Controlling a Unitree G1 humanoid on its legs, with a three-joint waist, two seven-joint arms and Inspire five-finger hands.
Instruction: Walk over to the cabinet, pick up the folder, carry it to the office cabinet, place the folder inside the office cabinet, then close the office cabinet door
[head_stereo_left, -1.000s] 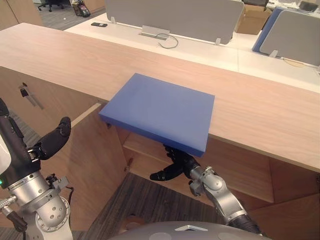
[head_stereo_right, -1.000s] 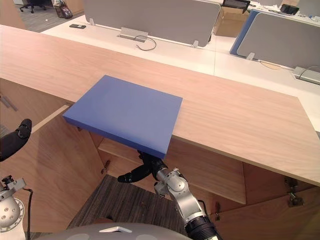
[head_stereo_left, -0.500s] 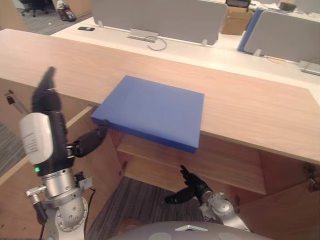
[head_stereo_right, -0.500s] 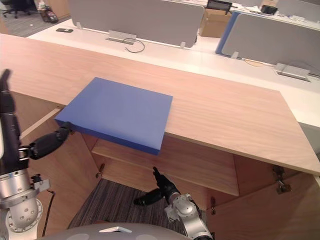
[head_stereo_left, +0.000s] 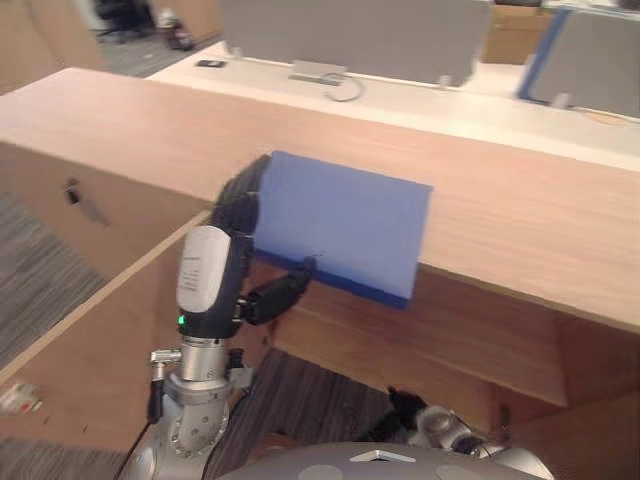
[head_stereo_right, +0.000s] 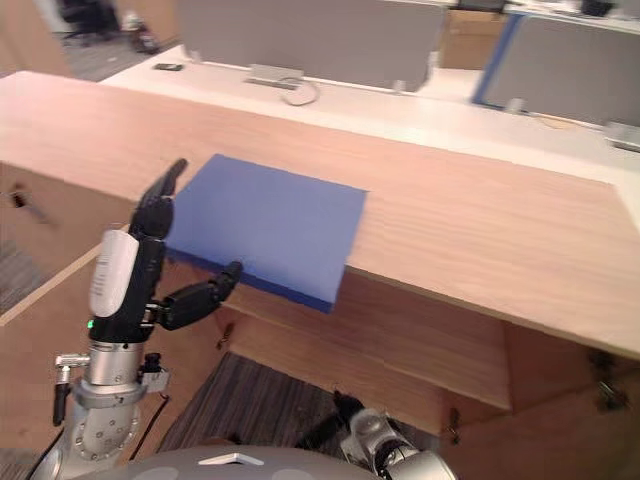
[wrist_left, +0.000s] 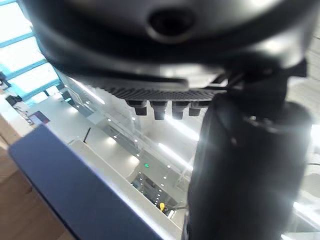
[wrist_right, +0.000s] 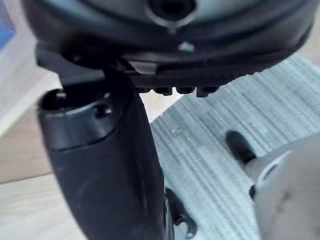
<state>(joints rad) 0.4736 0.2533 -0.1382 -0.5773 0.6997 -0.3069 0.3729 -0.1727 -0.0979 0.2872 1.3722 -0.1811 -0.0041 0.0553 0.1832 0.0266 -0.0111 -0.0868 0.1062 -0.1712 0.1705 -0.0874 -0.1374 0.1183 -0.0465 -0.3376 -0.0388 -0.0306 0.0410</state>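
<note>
Left hand (head_stereo_right: 140, 275) beside flat, overhanging folder (head_stereo_right: 270, 225)

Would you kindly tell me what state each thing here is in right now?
folder: flat on the cabinet top, front edge overhanging, not gripped.
cabinet door: swung open.
left hand: open, raised at the folder's left edge.
right hand: open, low before the cabinet, holding nothing.

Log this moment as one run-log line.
phase: pick-up, folder not yet gripped | folder: flat on cabinet top, overhanging front edge | left hand: open, fingers over folder's left edge, thumb below | right hand: low, empty
</note>
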